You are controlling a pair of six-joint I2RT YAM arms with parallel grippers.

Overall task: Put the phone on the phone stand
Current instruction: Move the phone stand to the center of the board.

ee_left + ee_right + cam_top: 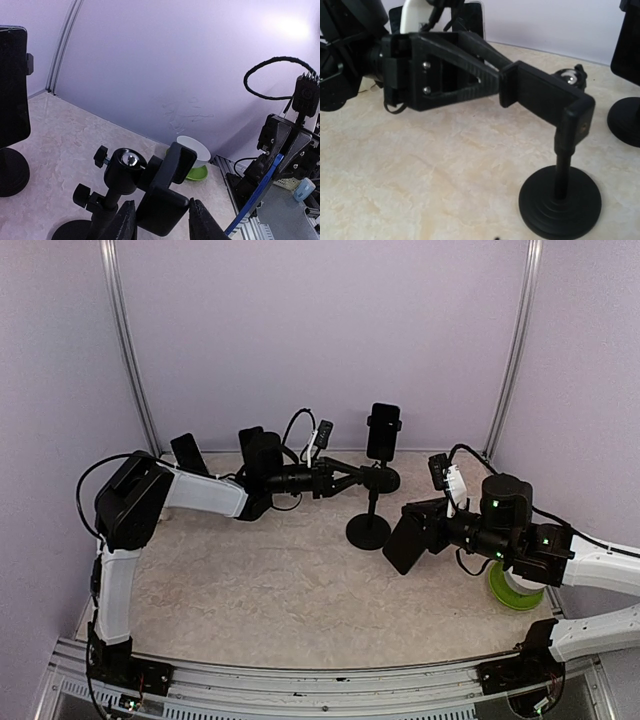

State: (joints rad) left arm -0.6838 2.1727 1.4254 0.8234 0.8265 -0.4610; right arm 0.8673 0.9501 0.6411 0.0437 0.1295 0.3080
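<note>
My left pincer (159, 222) is part open around the cradle of the phone stand (559, 197), near the middle of the table (250, 580). My right pincer (432, 528) grasps the phone (405, 540), tilted in the air just right of the stand's base.

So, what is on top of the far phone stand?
A dark phone, upright on the far stand. One clamp tab shows at each side edge; the cradle behind it is covered.
</note>
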